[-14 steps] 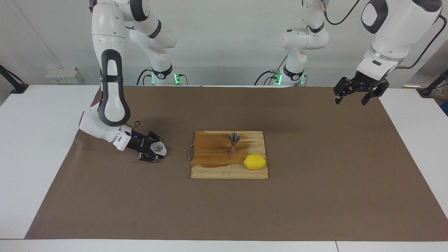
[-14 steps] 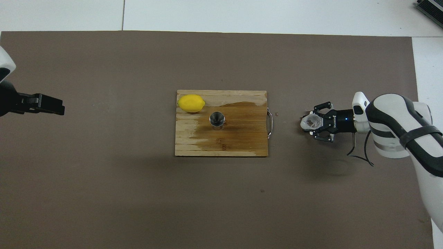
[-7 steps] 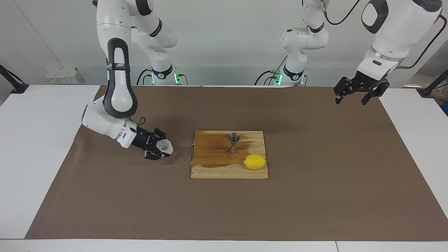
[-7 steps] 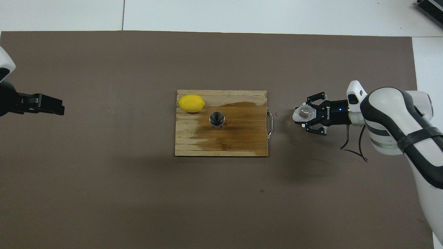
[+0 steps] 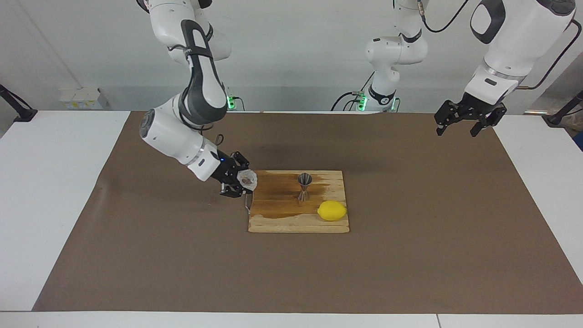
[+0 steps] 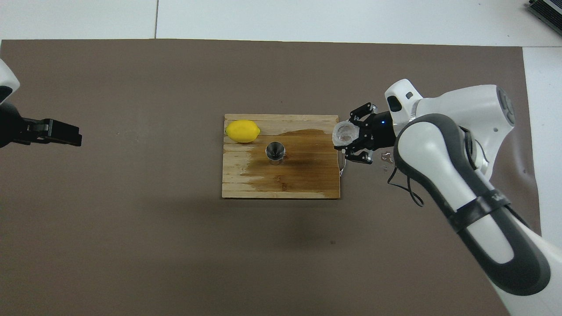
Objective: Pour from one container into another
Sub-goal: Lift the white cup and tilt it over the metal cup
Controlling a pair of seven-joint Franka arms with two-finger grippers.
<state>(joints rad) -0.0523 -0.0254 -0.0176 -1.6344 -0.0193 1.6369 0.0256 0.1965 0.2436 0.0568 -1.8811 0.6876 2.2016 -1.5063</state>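
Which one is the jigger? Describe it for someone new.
Find the wooden cutting board mid-table on the brown mat. The jigger stands upright on it, nearer the robots than the lemon. It is shiny steel, hourglass-shaped, slimmer than the lemon.

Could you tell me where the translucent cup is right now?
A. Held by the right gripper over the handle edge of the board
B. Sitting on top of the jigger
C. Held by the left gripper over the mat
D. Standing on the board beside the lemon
A: the right gripper is shut on the translucent cup, raised over the handle edge of the wooden board.
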